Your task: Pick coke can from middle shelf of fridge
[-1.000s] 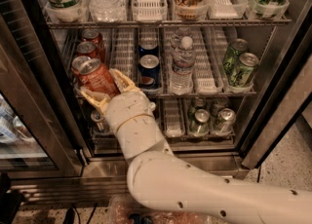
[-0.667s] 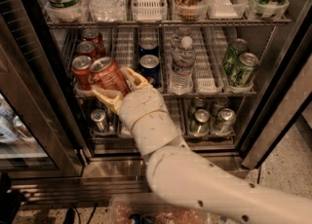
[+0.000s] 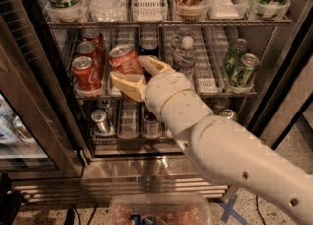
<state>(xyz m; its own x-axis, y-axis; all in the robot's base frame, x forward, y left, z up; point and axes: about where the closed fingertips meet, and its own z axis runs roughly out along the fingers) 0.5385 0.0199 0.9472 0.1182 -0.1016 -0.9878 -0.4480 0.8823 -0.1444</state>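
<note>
Shifted rightward since a moment ago: coke can (image 3: 124, 60), red with white Coca-Cola script, tilted, clamped firmly in gripper (image 3: 136, 74) just before middle shelf (image 3: 206, 78) of fridge (image 3: 46, 82).

Warm dim room light, fridge (image 3: 146, 166) interior brighter than floor (image 3: 297, 143) below it, soft blur throughout, glints on can tops (image 3: 82, 63) inside fridge, pincer (image 3: 131, 71) clamping coke can (image 3: 122, 58) at fridge's middle shelf (image 3: 211, 81) front, evenly lit

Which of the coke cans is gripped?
The tilted coke can in the gripper, just right of the far-left lane; the other three stand queued in that lane, untouched.
</note>
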